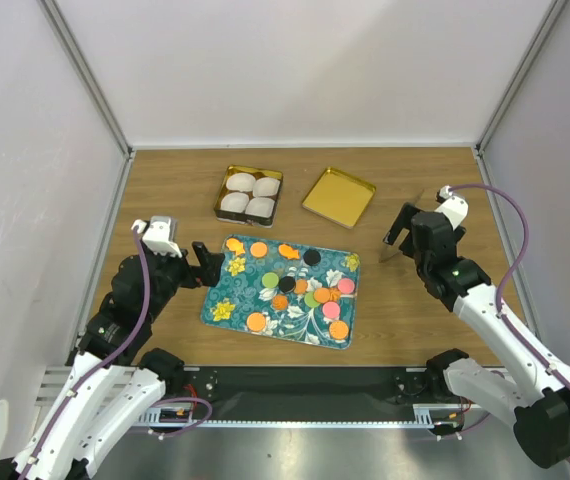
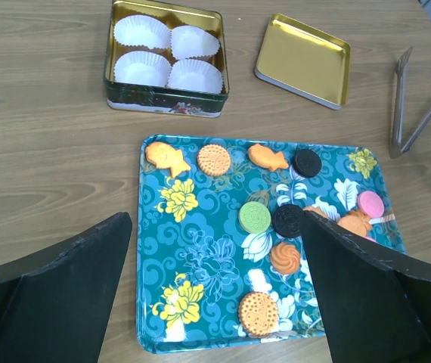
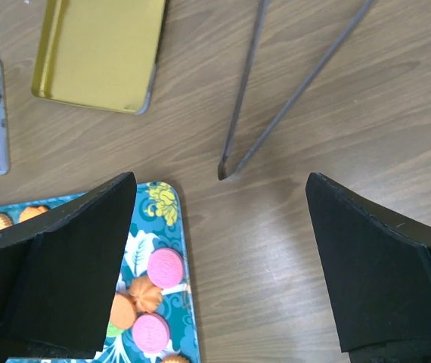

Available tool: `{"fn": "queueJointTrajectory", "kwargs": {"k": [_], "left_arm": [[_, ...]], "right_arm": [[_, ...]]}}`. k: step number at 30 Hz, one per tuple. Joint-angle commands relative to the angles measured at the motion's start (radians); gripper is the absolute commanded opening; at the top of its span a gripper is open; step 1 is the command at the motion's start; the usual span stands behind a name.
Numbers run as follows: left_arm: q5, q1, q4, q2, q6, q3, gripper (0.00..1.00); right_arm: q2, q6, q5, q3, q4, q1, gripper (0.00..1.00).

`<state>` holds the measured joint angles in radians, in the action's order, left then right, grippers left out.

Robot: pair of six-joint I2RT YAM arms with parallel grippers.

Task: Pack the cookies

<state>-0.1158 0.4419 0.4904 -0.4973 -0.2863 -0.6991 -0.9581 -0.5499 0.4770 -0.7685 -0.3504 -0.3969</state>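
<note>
The cookies [image 2: 255, 217] are all lying on the near tray [image 2: 200, 261] while the left gripper [image 2: 215, 302] and right gripper [image 3: 219, 265] are hovering spread and empty; grasping the tongs [image 3: 241, 91] on the right is probably coming next.

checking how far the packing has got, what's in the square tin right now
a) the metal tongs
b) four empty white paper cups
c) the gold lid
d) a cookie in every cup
b: the tin holds only four white paper cups, all empty, while the cookies lie on the tray.
</note>
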Motion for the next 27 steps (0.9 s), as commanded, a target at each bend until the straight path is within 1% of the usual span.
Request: {"fn": "queueJointTrajectory", "kwargs": {"k": [1, 4, 7, 8, 9, 10, 11, 14, 15, 18, 20, 24, 27], "left_arm": [[0.036, -0.006, -0.007, -0.001, 0.022, -0.017, 1.0], [0.042, -0.006, -0.007, -0.007, 0.021, -0.014, 1.0], [0.048, -0.006, -0.004, -0.014, 0.021, -0.014, 1.0], [0.048, -0.006, -0.004, -0.015, 0.021, -0.014, 1.0], [0.05, -0.005, -0.004, -0.015, 0.021, -0.014, 1.0], [0.054, -0.005, -0.007, -0.017, 0.021, -0.014, 1.0], [0.057, -0.005, -0.006, -0.017, 0.021, -0.013, 1.0], [0.065, -0.003, -0.009, -0.023, 0.022, -0.013, 1.0], [0.067, -0.002, -0.007, -0.024, 0.022, -0.011, 1.0], [0.068, -0.002, -0.007, -0.027, 0.024, -0.011, 1.0], [0.068, -0.002, -0.007, -0.027, 0.022, -0.011, 1.0], [0.064, -0.002, -0.007, -0.026, 0.024, -0.01, 1.0], [0.062, -0.002, -0.007, -0.027, 0.022, -0.01, 1.0]], "right_arm": [[0.015, -0.004, 0.046, -0.023, -0.041, 0.003, 1.0], [-0.02, -0.028, 0.066, -0.043, -0.082, 0.012, 0.99], [-0.08, -0.047, 0.028, -0.074, -0.13, 0.05, 0.99], [-0.134, -0.048, -0.001, -0.086, -0.134, 0.09, 1.0], [-0.158, -0.053, -0.015, -0.089, -0.131, 0.113, 1.0], [-0.184, -0.062, -0.061, -0.092, -0.128, 0.147, 1.0], [-0.215, -0.065, -0.081, -0.095, -0.11, 0.202, 1.0], [-0.324, -0.079, -0.116, -0.104, -0.053, 0.278, 1.0], [-0.382, -0.081, -0.127, -0.121, -0.039, 0.289, 1.0], [-0.479, -0.091, -0.13, -0.164, 0.01, 0.303, 1.0], [-0.513, -0.094, -0.133, -0.181, 0.04, 0.302, 1.0], [-0.542, -0.126, -0.138, -0.203, 0.063, 0.294, 1.0], [-0.55, -0.137, -0.133, -0.207, 0.086, 0.264, 1.0]]}}
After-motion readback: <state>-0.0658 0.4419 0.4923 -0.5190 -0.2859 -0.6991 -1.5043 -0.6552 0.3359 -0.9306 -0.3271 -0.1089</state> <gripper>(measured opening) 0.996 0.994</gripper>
